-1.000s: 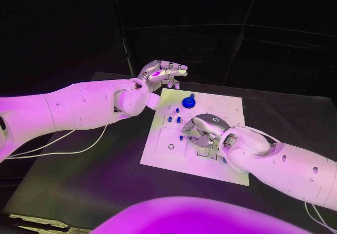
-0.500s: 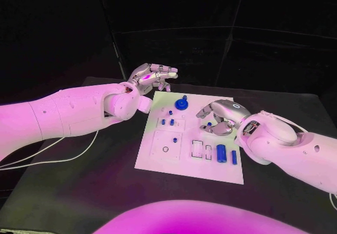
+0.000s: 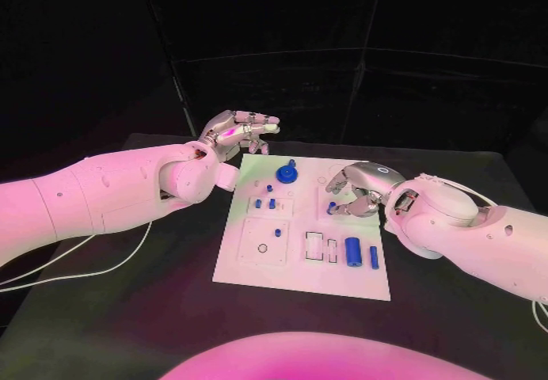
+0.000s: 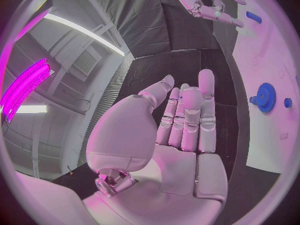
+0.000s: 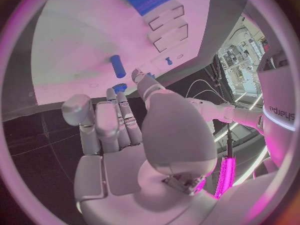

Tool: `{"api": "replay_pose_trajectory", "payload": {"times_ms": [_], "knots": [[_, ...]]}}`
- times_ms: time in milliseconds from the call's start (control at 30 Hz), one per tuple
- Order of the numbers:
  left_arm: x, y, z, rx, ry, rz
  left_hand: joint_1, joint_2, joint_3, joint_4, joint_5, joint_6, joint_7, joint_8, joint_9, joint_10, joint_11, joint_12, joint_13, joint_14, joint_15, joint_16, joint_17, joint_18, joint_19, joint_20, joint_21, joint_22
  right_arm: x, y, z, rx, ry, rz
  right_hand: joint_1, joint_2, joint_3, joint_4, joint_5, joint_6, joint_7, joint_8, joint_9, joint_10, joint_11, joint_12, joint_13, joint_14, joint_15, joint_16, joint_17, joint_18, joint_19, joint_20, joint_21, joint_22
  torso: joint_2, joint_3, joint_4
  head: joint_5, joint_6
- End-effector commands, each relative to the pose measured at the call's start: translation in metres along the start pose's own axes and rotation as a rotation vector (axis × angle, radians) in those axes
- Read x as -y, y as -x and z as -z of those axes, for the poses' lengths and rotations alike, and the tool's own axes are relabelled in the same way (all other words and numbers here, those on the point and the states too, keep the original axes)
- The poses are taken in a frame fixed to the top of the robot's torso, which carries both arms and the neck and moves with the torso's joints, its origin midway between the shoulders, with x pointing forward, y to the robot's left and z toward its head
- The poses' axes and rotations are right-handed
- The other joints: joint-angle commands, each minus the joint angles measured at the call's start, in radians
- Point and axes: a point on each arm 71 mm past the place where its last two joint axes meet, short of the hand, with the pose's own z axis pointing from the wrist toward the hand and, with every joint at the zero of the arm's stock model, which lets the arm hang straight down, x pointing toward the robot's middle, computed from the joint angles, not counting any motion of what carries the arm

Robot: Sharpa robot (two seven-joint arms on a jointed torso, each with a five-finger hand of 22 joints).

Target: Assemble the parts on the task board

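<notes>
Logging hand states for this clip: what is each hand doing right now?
Left hand: holds nothing, fingers loosely apart, beyond the task board.
Right hand: curled over the board; cannot tell whether it holds anything.

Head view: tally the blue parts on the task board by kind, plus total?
Gear: 1
Small pegs: 6
Thick cylinder: 1
Thin rod: 1
Total: 9 visible; the right hand may hide more.
</notes>
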Motion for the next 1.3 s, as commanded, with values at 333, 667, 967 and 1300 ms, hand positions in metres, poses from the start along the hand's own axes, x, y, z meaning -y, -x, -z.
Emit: {"api": "replay_pose_trajectory", "payload": {"times_ms": [333,667,967,1300], "knots": [[0.001,-0.002,-0.001,-0.011,-0.01,0.008,0.005,0.004,-0.005,0.0,0.005,-0.009,0.001,0.001,-0.001,-0.007,0.003,0.007,-0.001,-0.004,0.003,-0.005,0.0,0.014,-0.003,0.007,-0.005,-0.001,-0.002,-0.01,-0.008,-0.136,-0.024,0.042,0.054,0.053,-0.001,0.003,-0.011,0.049,-0.01,0.021,0.008,0.082,-0.018,0.06,0.003,0.008,-0.007,0.022,0.029,0.005,0.029,-0.008,0.018,0.037,0.0,-0.0007,0.0018,-0.001,-0.005],[0.001,-0.002,-0.001,-0.009,-0.012,0.007,0.005,0.004,-0.005,0.0,0.005,-0.009,0.001,0.001,-0.001,-0.007,0.003,0.007,-0.001,-0.004,0.003,-0.005,0.0,0.014,-0.003,0.007,-0.005,-0.001,-0.004,-0.014,-0.011,-0.171,-0.03,0.05,0.084,0.075,0.057,-0.001,-0.037,0.097,-0.029,0.03,0.007,0.138,-0.038,0.06,-0.003,0.011,-0.024,0.031,0.037,0.001,0.042,-0.024,0.031,0.058,0.0,-0.0009,-0.0005,0.0,-0.007],[0.001,-0.002,-0.001,-0.01,-0.011,0.007,0.006,0.006,-0.005,0.001,0.006,-0.007,0.0,0.003,0.0,-0.005,0.002,0.01,0.0,-0.004,0.003,-0.004,0.0,0.014,-0.002,0.008,-0.006,-0.002,-0.004,-0.012,-0.014,-0.139,-0.034,0.046,0.088,0.084,0.115,-0.001,-0.064,0.118,-0.034,0.027,0.004,0.163,-0.043,0.046,-0.003,0.012,-0.029,0.035,0.04,-0.001,0.045,-0.03,0.036,0.064,0.0,-0.0001,0.0015,-0.004,-0.008],[0.001,-0.002,-0.001,-0.012,-0.01,0.008,0.006,0.006,-0.005,0.001,0.006,-0.007,0.0,0.003,0.0,-0.005,0.002,0.01,0.0,-0.004,0.003,-0.004,0.0,0.014,-0.002,0.008,-0.006,-0.002,-0.005,-0.008,-0.017,-0.062,-0.028,0.03,0.086,0.085,0.178,-0.005,-0.081,0.149,-0.043,0.028,0.005,0.198,-0.053,0.042,0.0,0.015,-0.037,0.042,0.046,-0.003,0.054,-0.038,0.046,0.079,0.0,-0.0009,0.0001,-0.004,-0.008]]}}
